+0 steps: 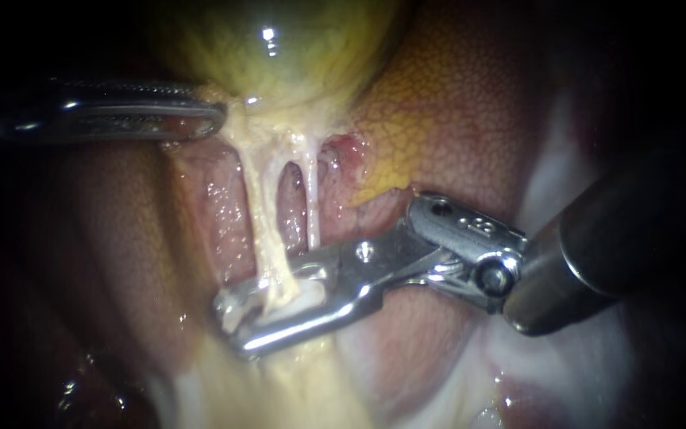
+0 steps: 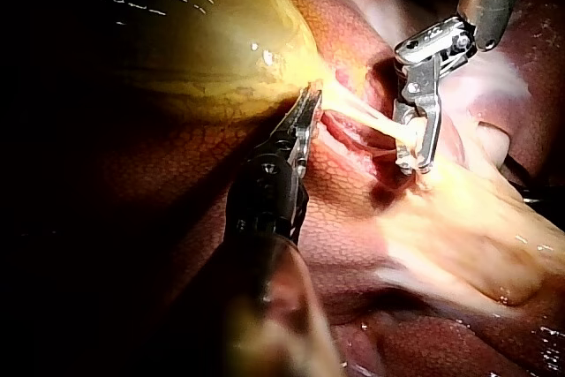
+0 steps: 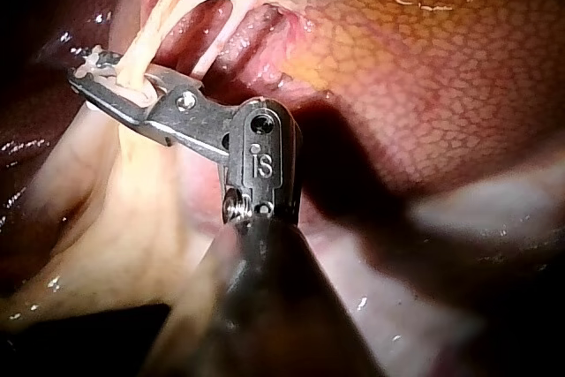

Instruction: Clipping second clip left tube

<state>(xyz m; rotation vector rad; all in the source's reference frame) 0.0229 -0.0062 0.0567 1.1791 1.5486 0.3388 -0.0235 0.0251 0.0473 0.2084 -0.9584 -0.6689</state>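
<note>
The left tube (image 1: 260, 214) runs pale and thick from the yellow-green gallbladder (image 1: 279, 48) down into my right instrument (image 1: 260, 314). Its two metal jaws close on that tube from both sides near its lower end, with a white piece between them. A thinner right tube (image 1: 311, 199) hangs just beside it, outside the jaws. My left instrument (image 1: 212, 119) is shut on tissue at the gallbladder's neck and holds it taut. In the right wrist view the right instrument (image 3: 101, 77) pinches the left tube (image 3: 146, 46). The left wrist view shows the left instrument (image 2: 309, 99) at the gallbladder (image 2: 203, 41).
Mottled red-brown liver (image 1: 454, 103) lies behind and to the right of the tubes. Pale fatty tissue (image 1: 303, 381) spreads below the right instrument's jaws. Its dark shaft (image 1: 597, 246) fills the right side. In the left wrist view my right instrument (image 2: 415, 161) stands ahead of the left one.
</note>
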